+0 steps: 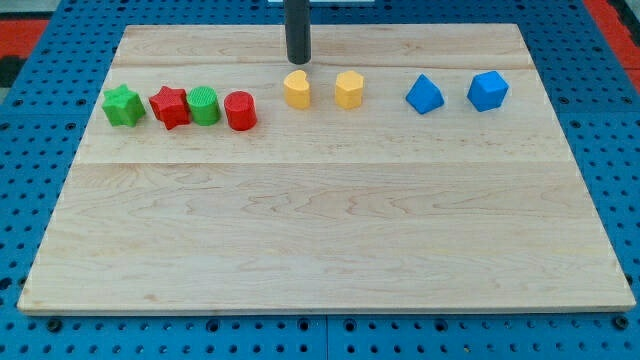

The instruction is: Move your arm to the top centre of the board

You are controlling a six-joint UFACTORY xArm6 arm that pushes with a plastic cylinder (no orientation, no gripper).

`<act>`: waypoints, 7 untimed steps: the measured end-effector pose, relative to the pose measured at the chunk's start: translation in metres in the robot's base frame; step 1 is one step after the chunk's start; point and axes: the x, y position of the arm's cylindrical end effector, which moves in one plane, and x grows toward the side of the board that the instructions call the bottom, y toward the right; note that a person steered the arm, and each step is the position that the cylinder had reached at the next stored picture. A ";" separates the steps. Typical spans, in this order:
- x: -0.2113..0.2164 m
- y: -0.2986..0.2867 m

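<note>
My tip (298,61) rests on the wooden board (320,240) near its top edge, roughly at the middle of that edge, just above the yellow heart block (296,89) and apart from it by a thin gap. My tool is a bare rod with nothing to open or close, and it holds nothing. Taking the yellow heart as the landmark: a yellow hexagon block (348,89) sits just to its right, two blue blocks (425,95) (488,90) lie farther right, and to its left runs a row of a red cylinder (240,110), a green cylinder (204,105), a red star (169,106) and a green star (124,106). The target spot, the top centre of the board, looks all but reached. The risk, as I judge it, is any drift toward the view's bottom: that would shove the yellow heart out of line. A slide right and down could clip the hexagon too. Overshooting upward would carry me off the board onto the blue pegboard counter (585,40).
</note>
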 end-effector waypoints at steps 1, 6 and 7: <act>0.001 -0.007; -0.001 -0.031; -0.006 0.015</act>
